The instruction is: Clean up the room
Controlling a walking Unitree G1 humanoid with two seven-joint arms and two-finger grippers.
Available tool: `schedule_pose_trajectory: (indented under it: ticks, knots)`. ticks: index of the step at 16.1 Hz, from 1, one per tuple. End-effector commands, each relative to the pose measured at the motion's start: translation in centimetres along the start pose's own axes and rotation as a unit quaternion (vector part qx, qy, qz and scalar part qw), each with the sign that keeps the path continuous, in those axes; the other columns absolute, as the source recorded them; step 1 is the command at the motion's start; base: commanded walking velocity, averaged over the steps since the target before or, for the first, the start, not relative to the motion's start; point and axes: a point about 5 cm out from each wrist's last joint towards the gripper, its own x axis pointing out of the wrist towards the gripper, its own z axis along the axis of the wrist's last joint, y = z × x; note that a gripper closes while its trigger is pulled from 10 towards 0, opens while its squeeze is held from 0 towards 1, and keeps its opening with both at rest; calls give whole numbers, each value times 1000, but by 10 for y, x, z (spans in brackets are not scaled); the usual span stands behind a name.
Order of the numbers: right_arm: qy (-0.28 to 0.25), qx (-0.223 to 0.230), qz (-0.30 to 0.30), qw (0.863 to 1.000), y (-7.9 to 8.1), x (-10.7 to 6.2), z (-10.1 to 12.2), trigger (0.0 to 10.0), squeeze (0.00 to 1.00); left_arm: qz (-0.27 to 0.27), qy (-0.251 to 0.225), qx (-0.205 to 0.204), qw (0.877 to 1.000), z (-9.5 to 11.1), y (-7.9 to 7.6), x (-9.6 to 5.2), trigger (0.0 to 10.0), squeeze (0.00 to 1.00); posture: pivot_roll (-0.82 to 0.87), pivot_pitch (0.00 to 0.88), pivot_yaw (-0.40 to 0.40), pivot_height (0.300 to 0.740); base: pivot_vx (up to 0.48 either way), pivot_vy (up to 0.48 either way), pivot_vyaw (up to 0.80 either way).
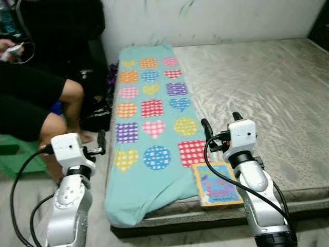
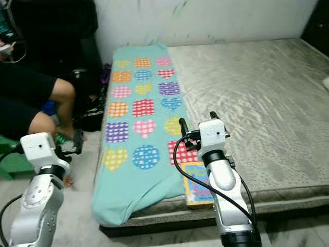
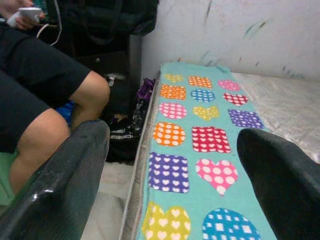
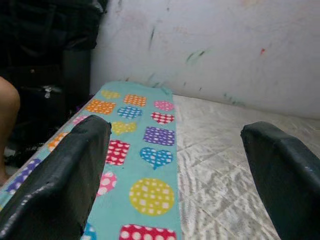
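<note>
Bedroom corner, scuffed white wall (image 1: 216, 20) behind a low bed (image 1: 267, 92) with a grey-beige quilted mattress cover.

Far left: a person (image 1: 36, 98) sits beside the bed, dark shorts, bare knee (image 1: 72, 92) bent; one hand (image 1: 10, 50) holds a small white device with a cable. Green object on the floor under the leg, identity unclear. Dark bags (image 1: 100, 110) heaped on the floor between the person and the bed's edge.

My left gripper (image 1: 101, 142) hangs just off the bed's left side, over the floor, near the person's foot. Wrist view shows both fingers (image 3: 55, 185) spread wide, holding nothing; between them I see the teal sheet and the person's leg.

Along the left strip of the mattress lies a teal blanket (image 1: 149, 123), printed with dotted hearts, circles and squares in orange, pink, purple, yellow, blue and red. It runs from the wall end to the near edge, where its corner droops over the side of the bed.

Just right of that near corner, a children's book (image 1: 217, 184) with a yellow border and blue-pink cover lies flat on the mattress at the near edge, touching or slightly overlapping the blanket's border.

My right gripper (image 1: 221, 123) is raised above the bed, over the blanket's right border, beyond the book and not touching it. Its fingers (image 4: 60, 180) stand wide apart, empty.

Right of that: bare mattress, wrinkled, to the frame's edge.
</note>
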Motion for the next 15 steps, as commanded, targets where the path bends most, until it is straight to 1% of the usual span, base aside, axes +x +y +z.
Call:
schedule_pose_trajectory:
  ticks: [1,7,10,11,12,15]
  knots:
    - [-1,0,-3,1000,-2,-1,0,10000,0,-5,4,1,1000,0,-3,1,10000,0,-80,52,30,740,0,-311,0]
    - [2,8,-6,1000,-3,-1,-1,10000,0,-6,5,-2,1000,-1,-4,2,10000,0,-86,51,30,740,0,-317,0]
    - [1,3,-3,1000,-4,-1,-1,10000,0,-6,4,-3,1000,-2,-5,2,10000,0,-90,55,28,740,0,-309,0]
    - [-1,-7,0,1000,-4,-1,0,10000,0,-6,3,-13,1000,-2,-5,2,10000,0,-90,56,28,740,0,0,0]
    - [-1,-4,0,1000,-4,-1,0,10000,0,-6,3,-15,1000,-2,-5,2,10000,0,-91,56,27,740,0,0,0]
    - [-1,-3,0,1000,-3,-1,0,10000,0,-16,-3,-20,1000,-1,-7,2,10000,0,-91,57,25,740,0,0,485]
